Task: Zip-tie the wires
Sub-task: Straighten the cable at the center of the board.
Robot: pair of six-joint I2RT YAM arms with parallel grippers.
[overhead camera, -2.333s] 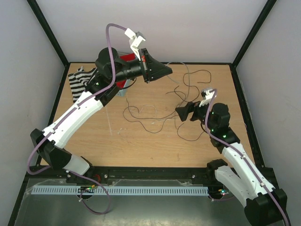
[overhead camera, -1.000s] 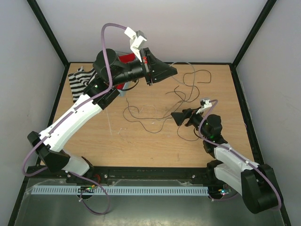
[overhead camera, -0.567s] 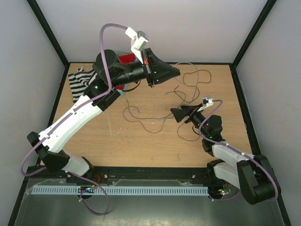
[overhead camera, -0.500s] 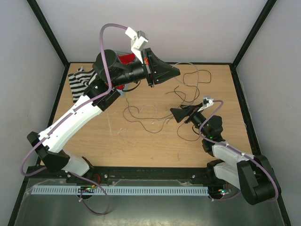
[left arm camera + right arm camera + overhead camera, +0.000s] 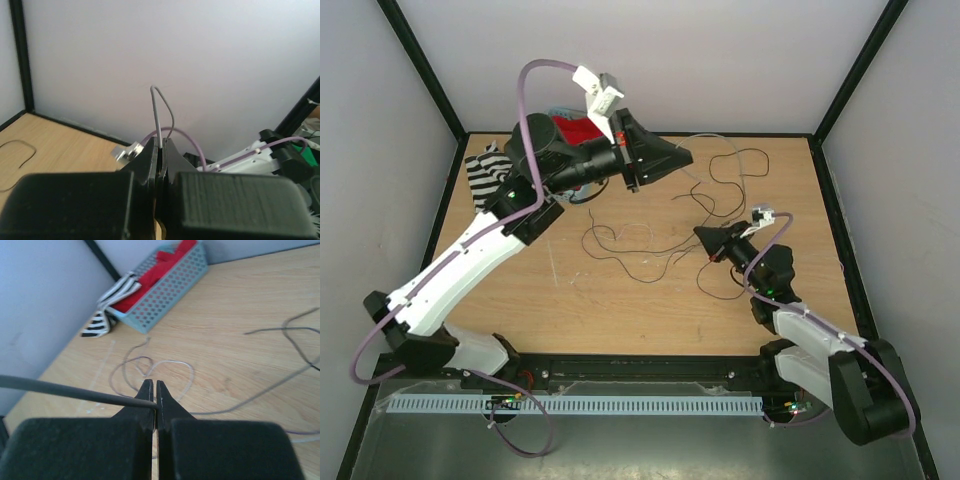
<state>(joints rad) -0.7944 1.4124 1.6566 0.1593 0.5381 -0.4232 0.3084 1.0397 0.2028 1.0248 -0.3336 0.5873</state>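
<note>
The wires (image 5: 620, 238) curl in thin dark and pale loops over the middle and back right of the wooden table (image 5: 620, 310). My left gripper (image 5: 688, 156) hangs high above the back of the table, shut on a pale strand (image 5: 157, 115) that rises from its tips (image 5: 161, 141) and bends over. Low over the table, my right gripper (image 5: 698, 233) is shut on a dark wire (image 5: 75, 390) that enters its tips (image 5: 154, 382) from the left. A thin straight pale strip (image 5: 552, 250), apparently the zip tie, lies flat left of the loops.
A teal perforated basket (image 5: 170, 290) holding red cloth (image 5: 570, 128) stands at the back left, under the left arm. A black-and-white striped cloth (image 5: 485, 170) lies beside it. White walls with black posts close in the table.
My right gripper was open and has shut on the dark wire, sinking slightly. The left arm has swung a little to the left, its strand still gripped.
</note>
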